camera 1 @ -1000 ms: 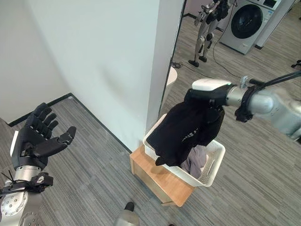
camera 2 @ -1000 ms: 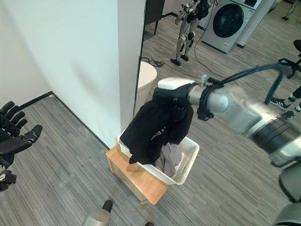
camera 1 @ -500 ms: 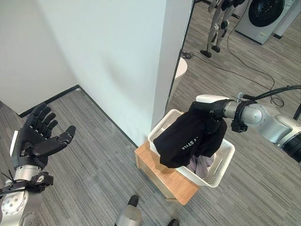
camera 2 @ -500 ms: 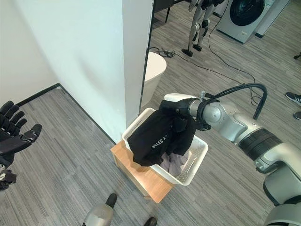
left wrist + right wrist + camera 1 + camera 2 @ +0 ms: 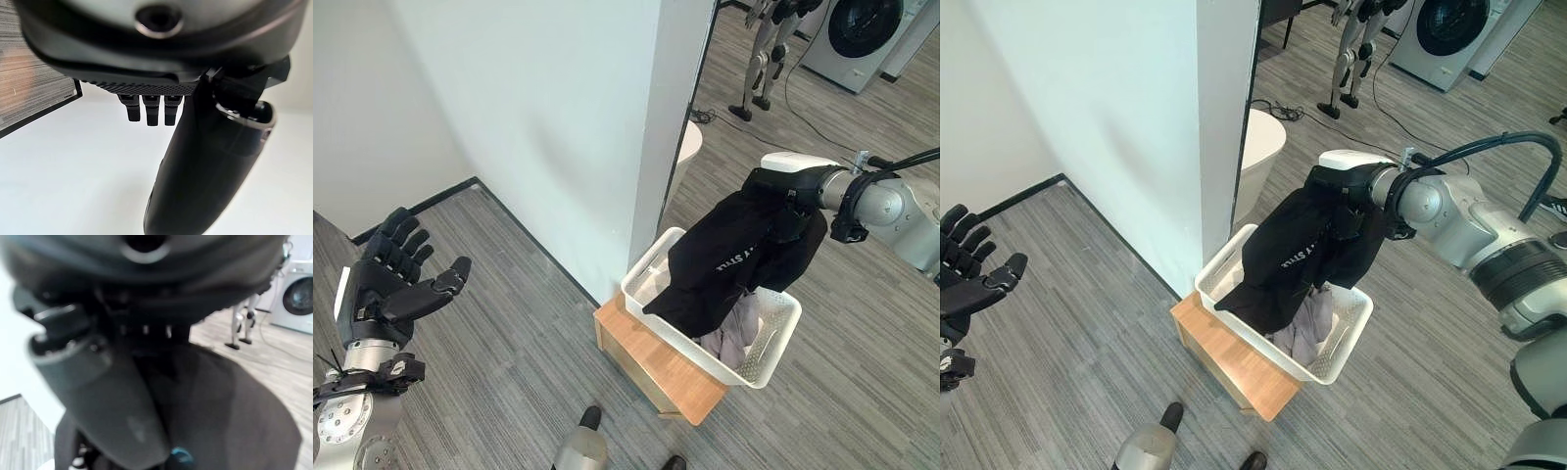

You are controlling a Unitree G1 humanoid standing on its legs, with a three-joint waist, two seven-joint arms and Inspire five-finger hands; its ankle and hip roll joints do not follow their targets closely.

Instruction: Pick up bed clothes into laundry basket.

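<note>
The right hand point(image 5: 783, 181), fingers clamped on a black printed fabric garment point(image 5: 734, 259), dangles it over the white slatted plastic laundry basket point(image 5: 773, 338) at right. Next probably: lower and release. The left hand point(image 5: 386, 289) idles spread-fingered, near left.

The right hand point(image 5: 786, 179) is buried in the black garment point(image 5: 729, 259), so its fingers are hidden. That garment drapes over the white laundry basket point(image 5: 770, 351), covering most of its inside and part of the grey cloth point(image 5: 734, 343) there. The washing machine point(image 5: 867, 29) at far right is cut off by the edge.
</note>
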